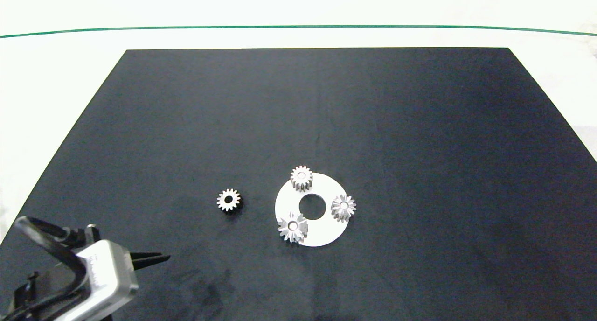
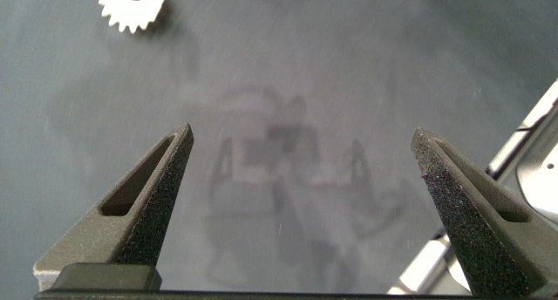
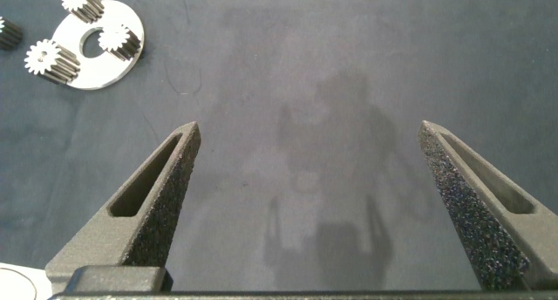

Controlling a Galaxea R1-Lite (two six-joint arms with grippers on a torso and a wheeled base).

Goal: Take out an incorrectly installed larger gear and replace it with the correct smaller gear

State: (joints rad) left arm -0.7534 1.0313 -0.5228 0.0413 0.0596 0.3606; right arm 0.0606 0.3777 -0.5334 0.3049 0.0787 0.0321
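Your larger gear (image 1: 293, 227) sits on the near-left rim of the white ring plate (image 1: 322, 232), its flared, pointed teeth overhanging the plate's edge. Two other gears share that plate: a slightly narrower star-toothed gear (image 1: 343, 207) on the right rim, and a small straight-toothed gear (image 1: 301, 177) on the far rim. The plate lies flat on the black mat (image 1: 419, 148), a round hole at its centre.

The smaller gear (image 1: 229, 200) you want lies flat on the mat by itself, left of the plate and apart from it, bore facing up.

Your left gripper (image 2: 301, 182) hangs over bare mat at the near-left corner, well apart from both gears; its jaws stand wide apart with nothing between them. The smaller gear shows beyond its fingertips in the left wrist view.

Your right gripper (image 3: 309, 173) is outside the head view. Its jaws are also spread wide and hold nothing, with the plate and its three gears visible well off to one side.
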